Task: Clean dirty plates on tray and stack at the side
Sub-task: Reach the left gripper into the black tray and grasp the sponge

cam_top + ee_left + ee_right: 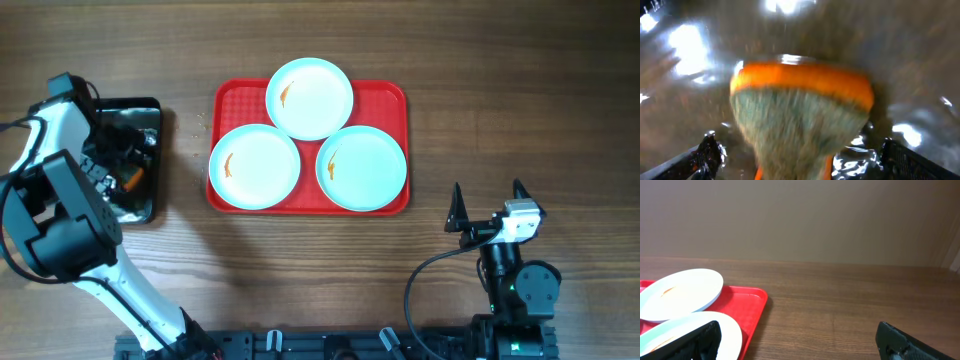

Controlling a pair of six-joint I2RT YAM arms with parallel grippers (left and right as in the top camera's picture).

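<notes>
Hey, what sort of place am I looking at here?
Probably a robotics lab bench rather than a kitchen: a robot's left gripper and right gripper sit at a wooden table, three smeared plates are laid neatly on a red tray, and a plain wall stands behind.

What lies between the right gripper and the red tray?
Only bare table. The overhead view shows nothing on the wood between the right gripper and the tray.

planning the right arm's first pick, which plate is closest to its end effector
The plate at the tray's front right corner, closest to the right end effector; the other two lie farther off, at back middle and front left.
</notes>
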